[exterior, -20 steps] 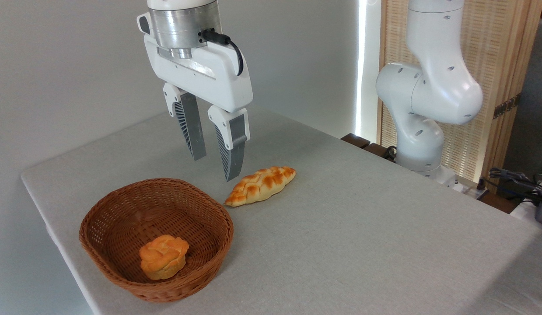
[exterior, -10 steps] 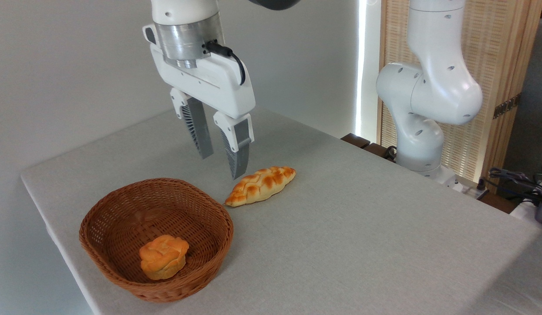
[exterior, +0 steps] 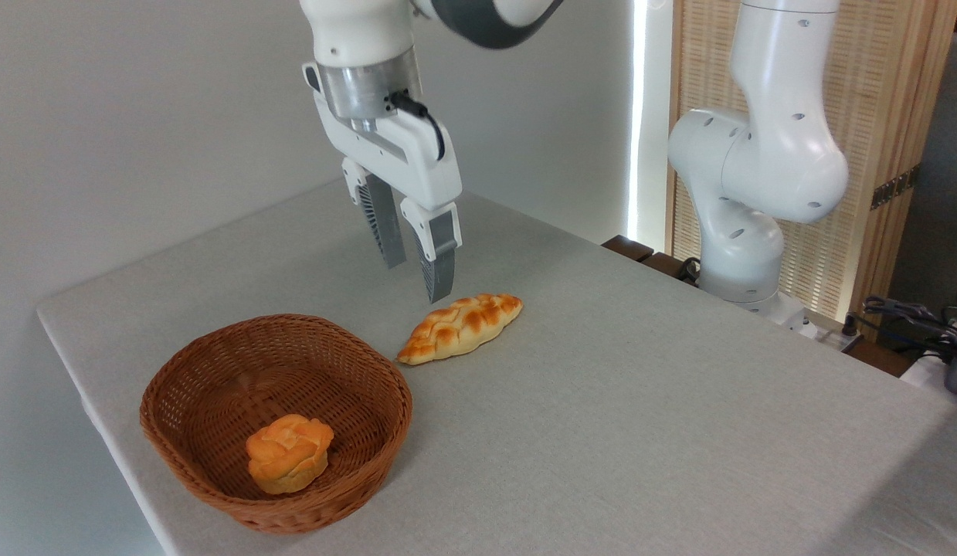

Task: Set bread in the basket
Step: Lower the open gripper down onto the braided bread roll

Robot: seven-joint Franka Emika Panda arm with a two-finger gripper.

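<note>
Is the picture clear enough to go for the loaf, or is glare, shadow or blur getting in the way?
Fixed camera: sharp, no blur on the gripper or the loaf. A blown-out strip of light stands behind the table, well clear of the loaf. Shadows are soft; the basket casts a faint one to its right. The lattice top reads plainly.
</note>
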